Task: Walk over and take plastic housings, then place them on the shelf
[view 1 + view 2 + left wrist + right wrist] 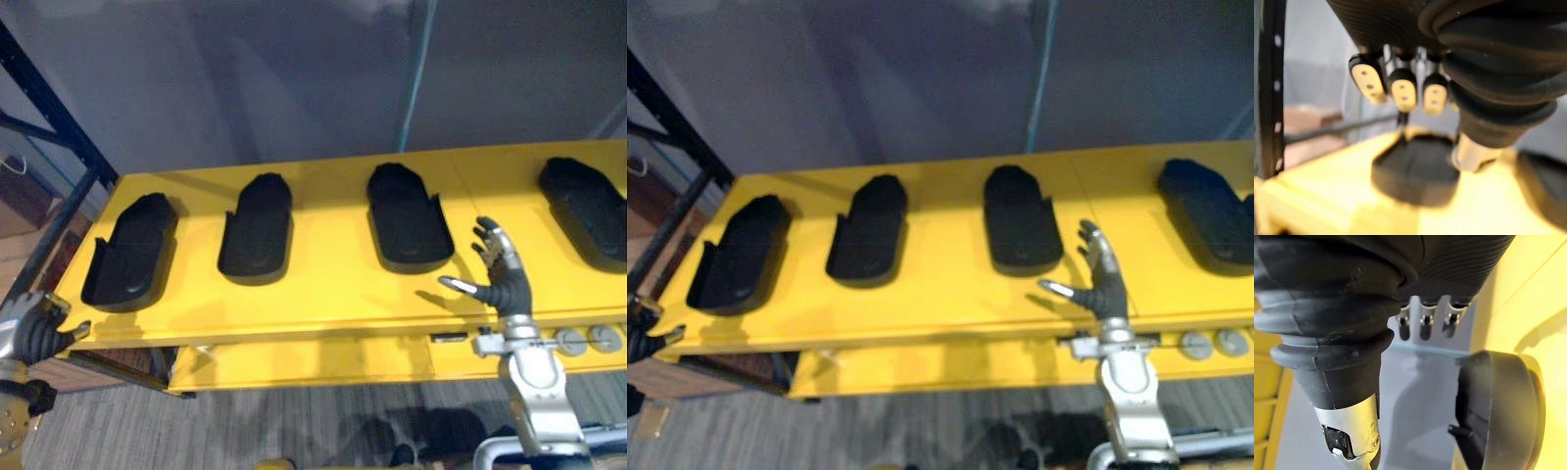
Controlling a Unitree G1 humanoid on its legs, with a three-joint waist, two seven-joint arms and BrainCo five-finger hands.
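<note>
Eye views: third housing [407,215] lies on the yellow surface [333,294], long way pointing away, just past the right hand [505,279]; its fingers are spread, empty.
Left wrist view: left hand [1488,73] fingers curled, empty; end housing [1415,171] near.
Right wrist view: third housing close ahead.

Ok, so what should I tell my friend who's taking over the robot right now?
Housings: first housing, second housing, third housing, fourth housing, left to right, in a row on the yellow table.
Right hand: open, above the table's front edge, just short of the third housing, touching nothing.
Left hand: by the table's left corner, holding nothing.
Done: robot at the table. Left: take housings, shelve them.
</note>
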